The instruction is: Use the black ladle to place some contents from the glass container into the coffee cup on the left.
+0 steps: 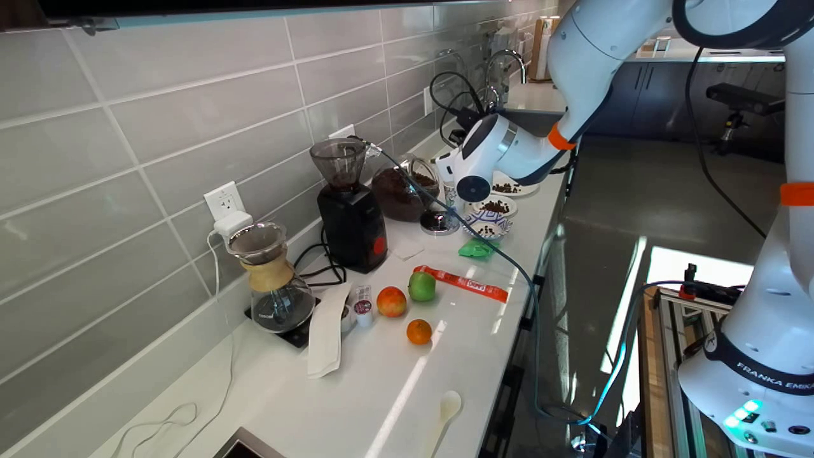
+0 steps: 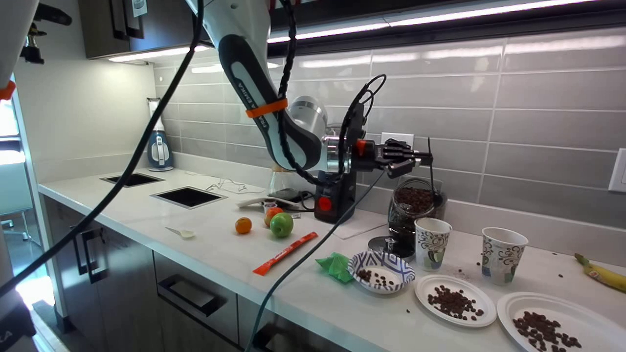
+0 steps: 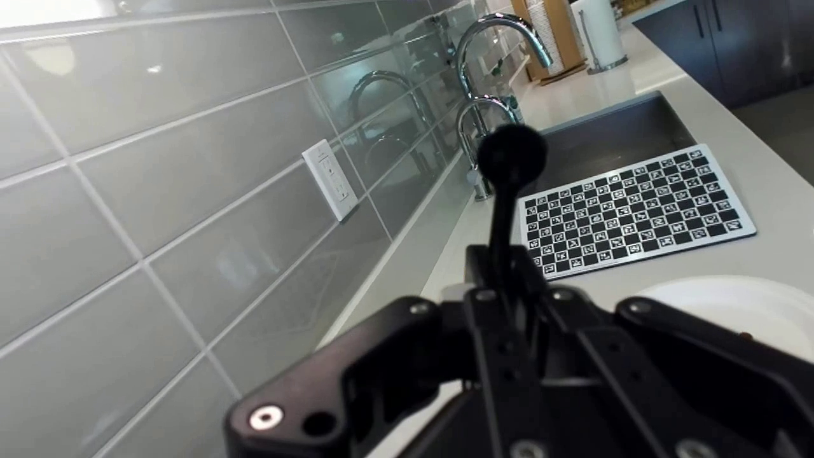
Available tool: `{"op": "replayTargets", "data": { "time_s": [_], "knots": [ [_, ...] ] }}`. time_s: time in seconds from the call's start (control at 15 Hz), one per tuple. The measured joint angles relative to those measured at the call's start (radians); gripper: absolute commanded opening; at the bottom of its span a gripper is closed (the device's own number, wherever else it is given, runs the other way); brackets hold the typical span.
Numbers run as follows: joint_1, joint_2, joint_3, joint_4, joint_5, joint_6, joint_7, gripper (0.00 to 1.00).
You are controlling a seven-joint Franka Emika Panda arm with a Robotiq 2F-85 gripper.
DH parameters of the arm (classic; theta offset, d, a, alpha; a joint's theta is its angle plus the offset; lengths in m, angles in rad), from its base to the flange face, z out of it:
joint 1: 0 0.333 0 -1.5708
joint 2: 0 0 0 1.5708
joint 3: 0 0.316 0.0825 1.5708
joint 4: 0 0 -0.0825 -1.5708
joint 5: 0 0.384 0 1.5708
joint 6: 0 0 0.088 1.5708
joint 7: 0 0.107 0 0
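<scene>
With the gripper [image 3: 502, 270] nearest the wrist camera, pinches the black ladle [image 3: 512, 159], showing its round end farther out. In an exterior view, holds it almost upright, overlapping the glass container [image 2: 413, 210]; cannot tell whether inside or in front. Just beside that container, shows the left-hand coffee cup [image 2: 432, 247]; farther right, another patterned cup [image 2: 503, 256]; nearer, two white plates [image 2: 592, 320] bearing dark pieces [image 2: 454, 302].

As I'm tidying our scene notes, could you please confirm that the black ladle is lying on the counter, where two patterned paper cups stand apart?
Not quite: the wrist view shows the black ladle gripped by the end effector, not lying there; the rest is right.
</scene>
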Motion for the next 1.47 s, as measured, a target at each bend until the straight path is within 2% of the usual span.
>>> {"op": "replayTargets", "data": {
  "time_s": [0.47, 0.93, 1.47],
  "knots": [
    [0.001, -0.014, 0.0, -0.057, -0.141, -0.039, -0.073, 0.02],
    [0.001, -0.019, -0.001, -0.082, -0.151, -0.122, -0.092, 0.02],
    [0.009, -0.02, -0.001, -0.118, -0.212, -0.22, -0.148, 0.02]
  ]
}}
